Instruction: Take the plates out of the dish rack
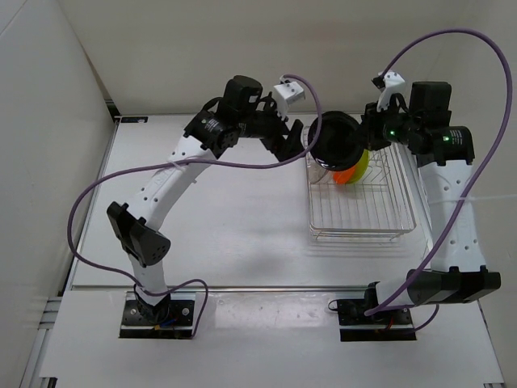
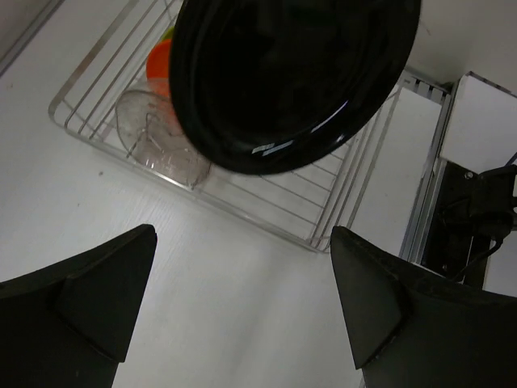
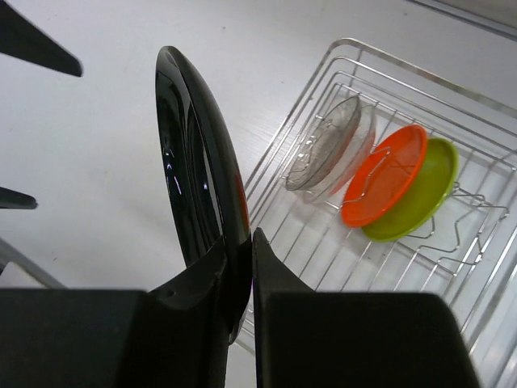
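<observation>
My right gripper (image 3: 246, 260) is shut on the rim of the black plate (image 3: 192, 153) and holds it upright above the left end of the dish rack (image 1: 362, 212). In the top view the black plate (image 1: 338, 139) hangs between the two grippers. My left gripper (image 1: 292, 142) is open and empty just left of it; in its wrist view (image 2: 242, 284) the black plate (image 2: 295, 73) fills the top. A clear plate (image 3: 329, 147), the orange plate (image 3: 386, 174) and the yellow-green plate (image 3: 422, 199) stand on edge in the rack (image 3: 339, 242).
The rack (image 2: 323, 212) sits on the white table at the back right, near the table's far edge. A white wall runs along the left side. Purple cables loop over both arms.
</observation>
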